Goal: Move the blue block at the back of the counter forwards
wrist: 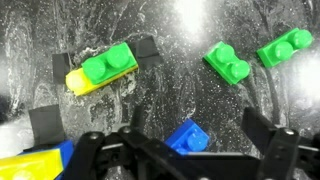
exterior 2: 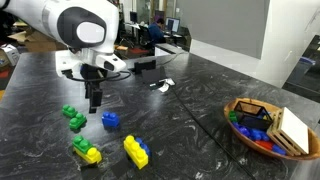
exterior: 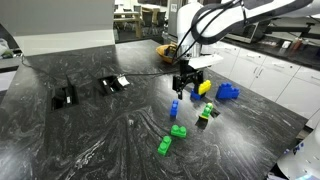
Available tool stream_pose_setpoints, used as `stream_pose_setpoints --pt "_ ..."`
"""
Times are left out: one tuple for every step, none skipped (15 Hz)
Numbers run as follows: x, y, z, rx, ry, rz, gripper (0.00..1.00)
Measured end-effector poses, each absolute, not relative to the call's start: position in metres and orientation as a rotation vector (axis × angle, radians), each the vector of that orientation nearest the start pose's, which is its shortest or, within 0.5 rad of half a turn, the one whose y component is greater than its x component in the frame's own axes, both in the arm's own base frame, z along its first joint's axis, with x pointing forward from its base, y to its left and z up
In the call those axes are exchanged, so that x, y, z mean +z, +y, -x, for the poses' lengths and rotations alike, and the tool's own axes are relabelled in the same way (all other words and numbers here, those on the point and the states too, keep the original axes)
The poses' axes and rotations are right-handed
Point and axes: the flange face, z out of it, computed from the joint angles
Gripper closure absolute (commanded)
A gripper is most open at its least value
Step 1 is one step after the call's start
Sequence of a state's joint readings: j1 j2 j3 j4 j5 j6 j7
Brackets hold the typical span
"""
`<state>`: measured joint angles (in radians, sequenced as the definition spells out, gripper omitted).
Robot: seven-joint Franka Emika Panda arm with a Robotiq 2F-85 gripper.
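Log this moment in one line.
tool: open, over small narrow blue plastic brick | brick: ungrasped, on dark marbled stone counter

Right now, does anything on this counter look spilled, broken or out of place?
Nothing looks broken or spilled. The green bricks and the blue block simply lie loose at differing angles on the counter.

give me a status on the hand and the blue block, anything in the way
Open hand above the blue block, not gripping. Block sits free on the counter. A green brick close by could crowd the path forward.
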<state>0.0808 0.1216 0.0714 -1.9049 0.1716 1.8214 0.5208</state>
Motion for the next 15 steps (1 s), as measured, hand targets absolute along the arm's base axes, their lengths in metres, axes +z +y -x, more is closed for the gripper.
stream_pose_setpoints --pt "0.423 0.102 -0.565 0.378 0.642 2.951 0.0" --pt "0.427 0.104 -0.569 0.371 0.637 2.949 0.0" --pt "0.43 0.105 -0.57 0.368 0.634 2.949 0.0" --pt "0.431 0.105 -0.57 0.369 0.633 2.949 0.0" --pt "0.431 0.105 -0.57 0.37 0.633 2.95 0.0" --pt "0.431 0.105 -0.57 0.371 0.633 2.95 0.0" --pt "0.431 0.105 -0.57 0.37 0.633 2.95 0.0" --pt "0.43 0.105 -0.57 0.371 0.645 2.946 0.0" --pt "0.428 0.105 -0.571 0.38 0.68 2.938 0.0" --pt "0.423 0.106 -0.571 0.394 0.735 2.931 0.0" --pt "0.418 0.108 -0.572 0.411 0.794 2.923 0.0" --pt "0.412 0.11 -0.573 0.422 0.869 2.909 0.0" --pt "0.406 0.111 -0.575 0.426 0.944 2.893 0.0" --pt "0.401 0.113 -0.577 0.42 1.012 2.875 0.0" --pt "0.397 0.114 -0.581 0.401 1.078 2.853 0.0"
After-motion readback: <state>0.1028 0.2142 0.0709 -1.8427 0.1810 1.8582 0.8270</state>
